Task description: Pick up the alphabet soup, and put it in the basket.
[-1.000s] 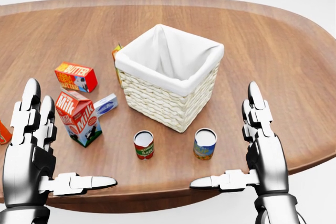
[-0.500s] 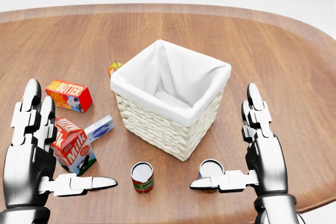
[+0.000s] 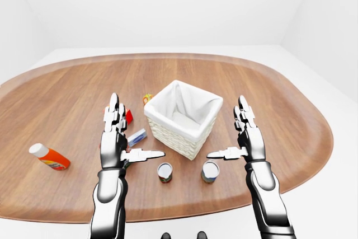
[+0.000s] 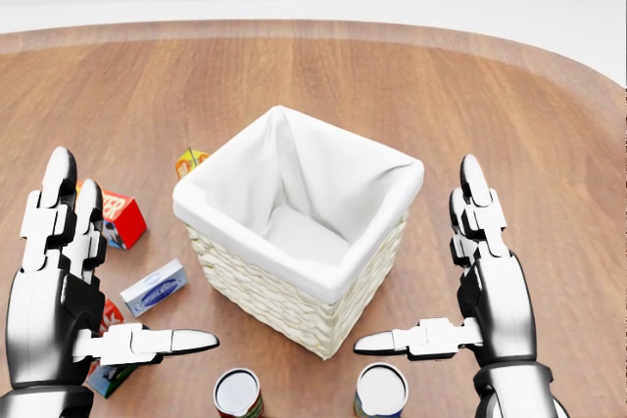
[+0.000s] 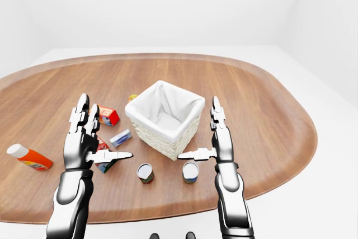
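The alphabet soup [image 4: 380,391], a can with a blue and yellow label, stands upright at the bottom edge of the head view, just below the basket's near corner. The white-lined wicker basket [image 4: 294,312] fills the middle of that view and holds nothing. My right hand [image 4: 416,256] hovers open over the can, thumb pointing left above its lid. My left hand [image 4: 122,266] is open at the lower left, empty. In the right-eye view the soup can [image 5: 191,172] sits right of a red can [image 5: 145,172].
A red-labelled can [image 4: 238,394] stands left of the soup. A milk carton [image 5: 105,163], a blue box [image 4: 154,287], a butter box [image 5: 108,115] and a small orange carton [image 4: 189,161] lie left of the basket. A ketchup bottle [image 5: 25,158] lies far left. The table edge [image 5: 168,211] runs below the cans.
The camera has moved closer and tilted: basket, cans and boxes slid down and left in the head view. Both hands keep the same open pose.
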